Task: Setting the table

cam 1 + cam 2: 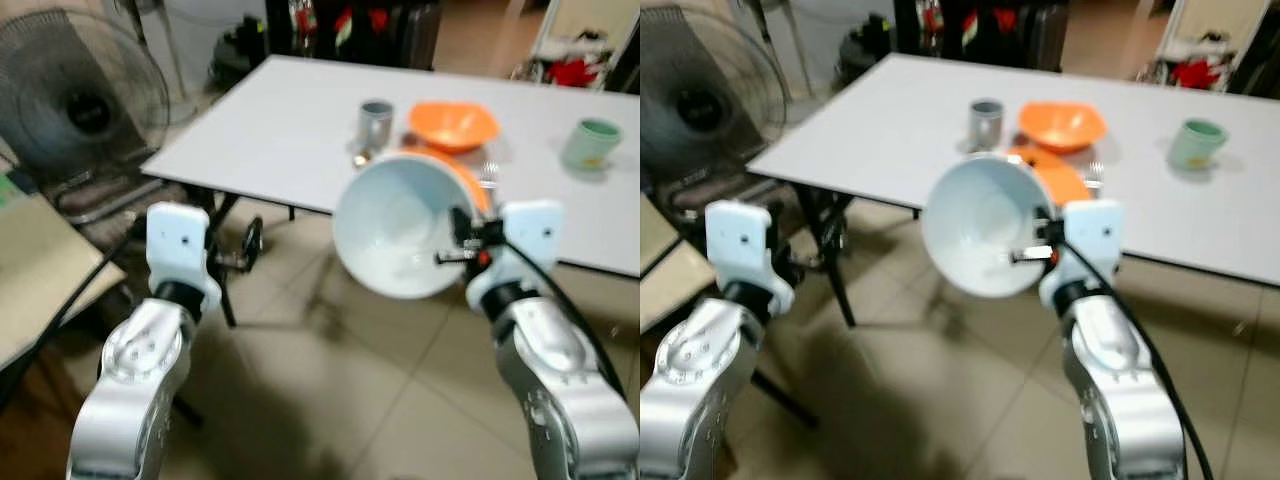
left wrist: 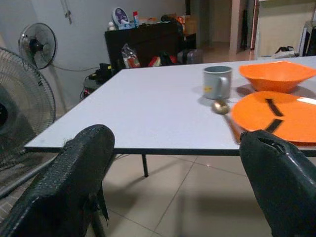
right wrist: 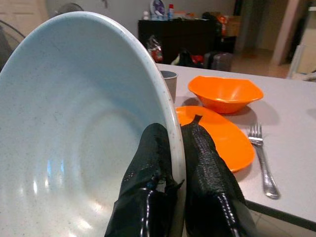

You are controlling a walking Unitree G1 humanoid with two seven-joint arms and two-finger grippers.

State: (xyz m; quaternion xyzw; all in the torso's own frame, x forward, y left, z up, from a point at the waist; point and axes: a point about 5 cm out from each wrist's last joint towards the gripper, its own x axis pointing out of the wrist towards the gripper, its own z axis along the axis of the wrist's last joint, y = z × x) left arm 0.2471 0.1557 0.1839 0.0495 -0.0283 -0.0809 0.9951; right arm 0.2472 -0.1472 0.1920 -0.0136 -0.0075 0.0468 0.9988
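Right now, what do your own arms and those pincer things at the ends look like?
Both arms are rounded silver shells, each topped by a white boxy wrist block with small dark screw holes. A black cable runs along each arm. The left tool and right tool each have two long black fingers with a rough, rubbery, slightly glossy surface.

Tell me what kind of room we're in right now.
Likely a home dining area: a white table with an orange bowl, plate and fork, tiled floor, a fan and a cluttered cabinet behind.
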